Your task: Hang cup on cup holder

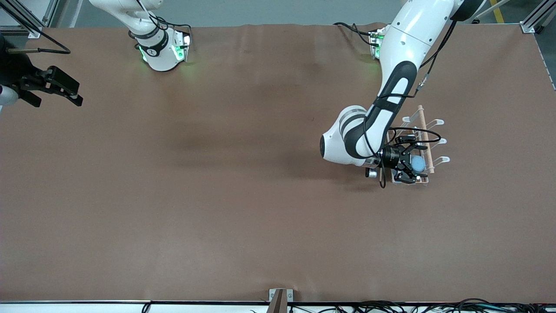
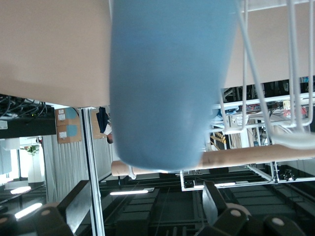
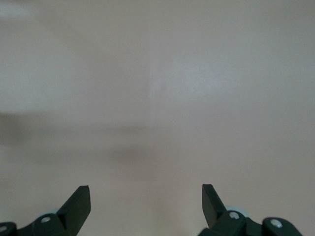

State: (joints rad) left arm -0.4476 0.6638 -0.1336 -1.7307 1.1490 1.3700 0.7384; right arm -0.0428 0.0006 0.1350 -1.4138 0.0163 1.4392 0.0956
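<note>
The light-blue cup point(image 1: 418, 164) sits on a prong of the white wire cup holder point(image 1: 422, 127), at the rack's end nearest the front camera, toward the left arm's end of the table. In the left wrist view the cup point(image 2: 167, 83) fills the middle, with the rack's wires point(image 2: 256, 78) and its wooden rod point(image 2: 256, 155) beside it. My left gripper point(image 1: 411, 160) is open right at the cup. Its fingers point(image 2: 78, 201) stand wide apart on either side of the cup, not touching it. My right gripper point(image 1: 58, 89) is open and empty, waiting at the right arm's end of the table.
The brown table point(image 1: 226, 195) is bare around the rack. The right wrist view shows only bare table point(image 3: 157, 98) between its open fingers point(image 3: 78, 201). A small bracket point(image 1: 280, 295) sits at the table's front edge.
</note>
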